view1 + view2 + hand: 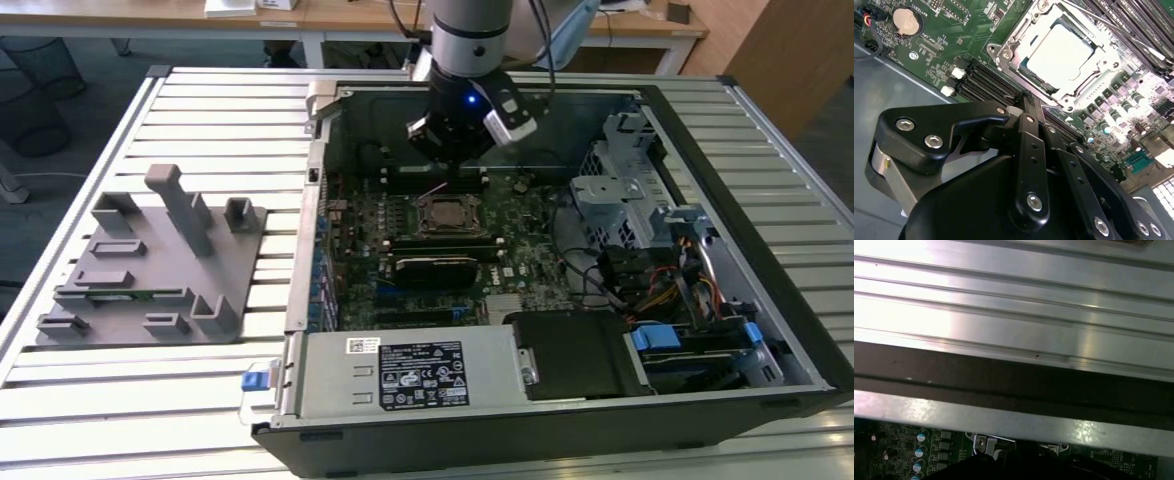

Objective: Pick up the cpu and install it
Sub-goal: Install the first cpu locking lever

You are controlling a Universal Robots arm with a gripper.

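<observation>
Exterior view: claw (461, 150) hangs inside the open computer case (747, 330), above the motherboard just behind the socket (445, 213); grip state cannot be told.

Second wrist view: cpu (1061, 52), bright silver square, lies flat in the socket frame, just beyond the claw's black linkage, apparently seated.

First wrist view: slatted desk (1014, 300) and case wall.

In the second wrist view the gripper (1026, 107) linkage hides its own fingertips.
</observation>
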